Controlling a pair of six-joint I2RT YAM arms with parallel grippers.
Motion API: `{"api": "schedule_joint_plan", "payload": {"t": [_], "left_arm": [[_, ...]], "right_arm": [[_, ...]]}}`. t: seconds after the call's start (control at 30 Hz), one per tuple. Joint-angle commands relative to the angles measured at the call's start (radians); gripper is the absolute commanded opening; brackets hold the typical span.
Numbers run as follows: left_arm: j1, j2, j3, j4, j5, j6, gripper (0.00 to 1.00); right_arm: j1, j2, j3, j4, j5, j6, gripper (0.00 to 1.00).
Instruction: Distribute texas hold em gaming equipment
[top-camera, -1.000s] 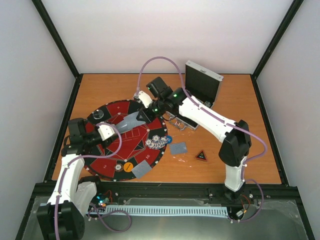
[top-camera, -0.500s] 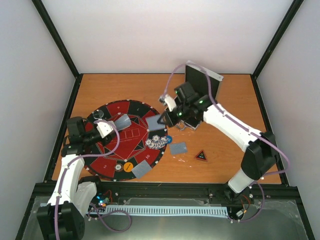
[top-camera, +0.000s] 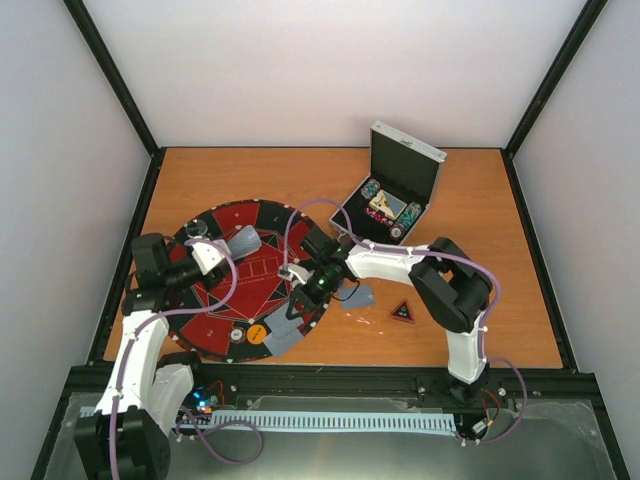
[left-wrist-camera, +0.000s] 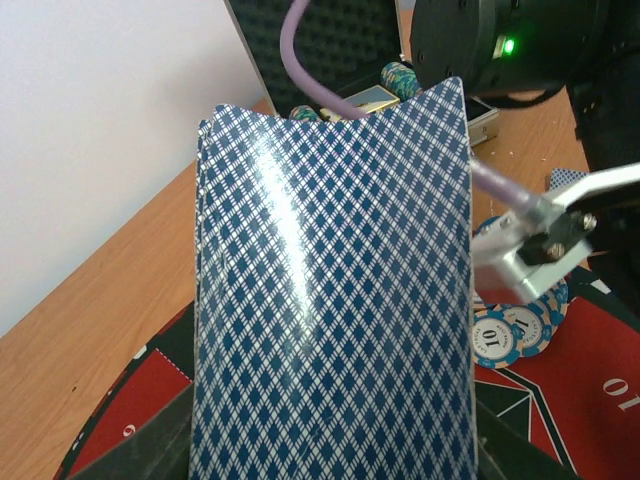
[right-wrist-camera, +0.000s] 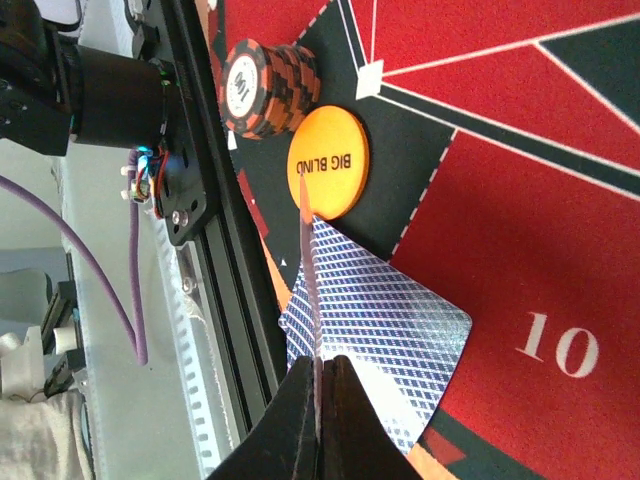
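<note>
Over the mat's (right-wrist-camera: 520, 230) near rim, the right hand (right-wrist-camera: 318, 365), pinched shut on an edge-on card (right-wrist-camera: 311, 280), hangs above a flat card (right-wrist-camera: 390, 330) just right of the Big Blind disc (right-wrist-camera: 328, 165).

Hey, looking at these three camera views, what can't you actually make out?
Left wrist view: the held card stack fills the frame, hiding most of the mat behind it.
Right wrist view: the right gripper holds a single card edge-on, so its face is unseen.
Top view: the case contents are too small to identify; the right arm covers part of the mat.
</note>
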Motion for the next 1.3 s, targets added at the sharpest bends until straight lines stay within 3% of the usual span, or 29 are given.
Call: {"api": "schedule_joint_plan", "payload": {"t": [0.0, 0.23, 0.53, 0.57, 0.67, 0.97, 1.0, 1.27], "left_arm": [[-0.004, -0.023, 0.001, 0.020, 0.037, 0.004, 0.44], [-0.004, -0.021, -0.002, 0.001, 0.047, 0.032, 0.44], [-0.004, -0.029, -0.013, -0.010, 0.058, 0.046, 0.44], [-0.004, -0.030, -0.015, -0.008, 0.059, 0.045, 0.44], [-0.004, -0.031, -0.016, -0.007, 0.057, 0.044, 0.44], [-0.004, -0.025, -0.009, -0.009, 0.058, 0.051, 0.44], [-0.004, -0.025, -0.008, -0.009, 0.059, 0.051, 0.44], [-0.006, -0.026, 0.005, -0.044, 0.078, 0.111, 0.44]], "right_arm": [[0.018, 0.016, -0.005, 0.065, -0.052, 0.023, 0.03], [0.060, 0.072, -0.057, 0.148, -0.052, 0.132, 0.03], [0.066, 0.064, -0.085, 0.136, -0.032, 0.146, 0.03], [0.066, 0.063, -0.084, 0.135, -0.027, 0.148, 0.06], [0.066, 0.056, -0.071, 0.106, -0.002, 0.143, 0.35], [0.063, -0.028, 0.076, -0.126, 0.218, 0.043, 0.81], [0.061, -0.041, 0.094, -0.159, 0.252, 0.030, 0.97], [-0.006, -0.206, 0.181, -0.300, 0.579, -0.039, 1.00]]}}
